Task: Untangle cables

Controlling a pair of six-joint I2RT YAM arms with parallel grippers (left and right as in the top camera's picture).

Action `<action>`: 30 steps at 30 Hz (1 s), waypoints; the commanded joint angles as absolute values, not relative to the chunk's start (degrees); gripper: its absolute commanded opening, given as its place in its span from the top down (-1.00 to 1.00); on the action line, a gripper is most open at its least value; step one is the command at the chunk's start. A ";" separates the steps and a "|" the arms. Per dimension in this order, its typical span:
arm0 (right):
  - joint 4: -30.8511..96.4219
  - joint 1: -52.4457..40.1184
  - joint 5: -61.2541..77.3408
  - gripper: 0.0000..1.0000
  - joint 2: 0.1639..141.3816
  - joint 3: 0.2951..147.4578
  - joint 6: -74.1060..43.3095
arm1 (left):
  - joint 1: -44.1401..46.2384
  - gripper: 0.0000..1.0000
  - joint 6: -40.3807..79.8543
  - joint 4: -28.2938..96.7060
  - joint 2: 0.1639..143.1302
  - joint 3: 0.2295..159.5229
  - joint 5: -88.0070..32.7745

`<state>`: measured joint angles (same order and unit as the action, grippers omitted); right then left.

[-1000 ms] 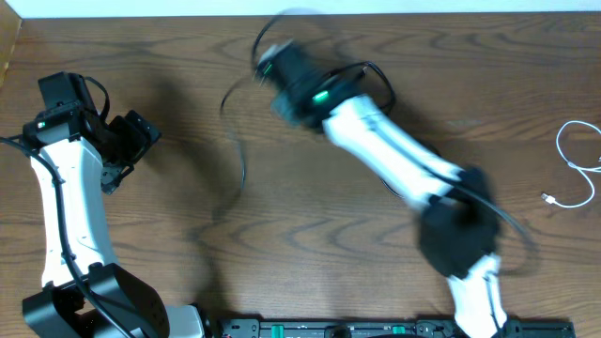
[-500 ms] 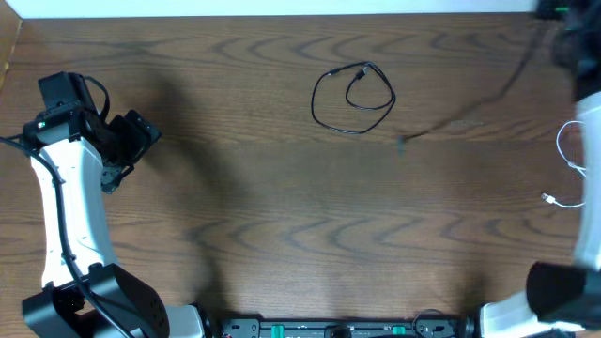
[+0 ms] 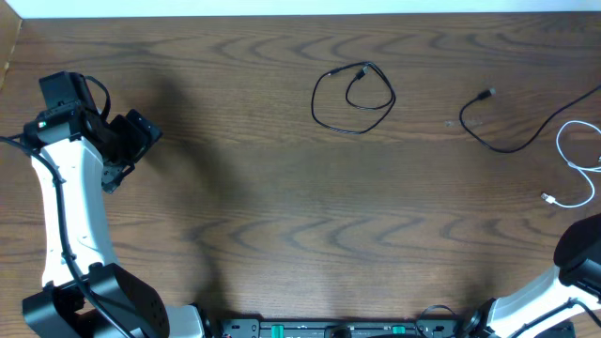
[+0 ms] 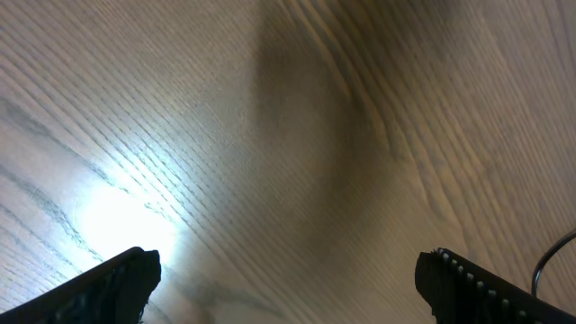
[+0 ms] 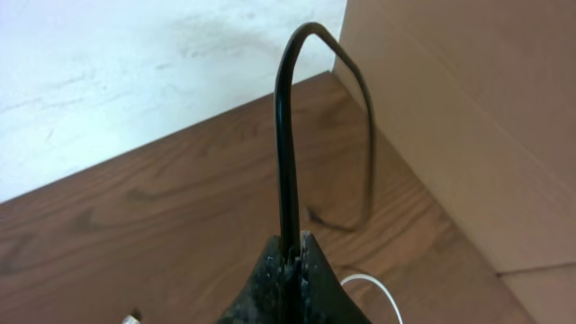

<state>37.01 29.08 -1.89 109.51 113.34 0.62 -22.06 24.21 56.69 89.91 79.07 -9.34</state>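
Cables, three as I count them, lie in the middle and right part of the overhead view, apart from each other on the wooden table. At the far left the left gripper hangs over bare wood. In its wrist view the fingers stand wide apart with nothing between them. In the upper middle the looped black cable rests alone as a small ring, with its ends curled inside. To the right of it the long black cable starts at a plug in the upper right, dips down and then runs up out of the right edge. Beside it at the right edge is the white cable. They are near, but I cannot tell if they touch.

The right gripper is outside the overhead view. Its wrist view shows the jaws pressed together on a black cord that rises in an arch, I judge the long black cable.

I think the separating step is almost finished. Next I must lay this cord flat, clear of the white one, and then release it.
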 commanded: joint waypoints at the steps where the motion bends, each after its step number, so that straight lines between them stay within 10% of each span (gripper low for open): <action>1: 36.45 29.36 -2.98 0.98 112.71 116.33 1.89 | -22.04 -0.92 24.53 56.88 89.95 79.72 -10.09; 21: 43.75 30.00 -3.38 0.98 126.02 135.96 2.87 | -22.04 -0.92 24.47 56.88 89.95 79.72 -10.07; 23: 45.17 29.47 -2.09 0.55 129.23 135.96 2.81 | -22.04 -0.92 24.47 56.88 89.95 79.72 -10.07; 26: 46.83 28.16 -1.30 -0.99 133.05 135.96 2.79 | -22.04 -0.92 24.47 56.90 89.95 79.72 -10.07; 30: 49.36 26.59 -2.11 -0.98 134.76 135.96 0.34 | -22.04 -0.92 24.49 56.88 89.95 79.72 -10.07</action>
<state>48.60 28.38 -2.26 135.61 135.55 2.26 -22.06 24.21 56.73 89.91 79.07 -10.22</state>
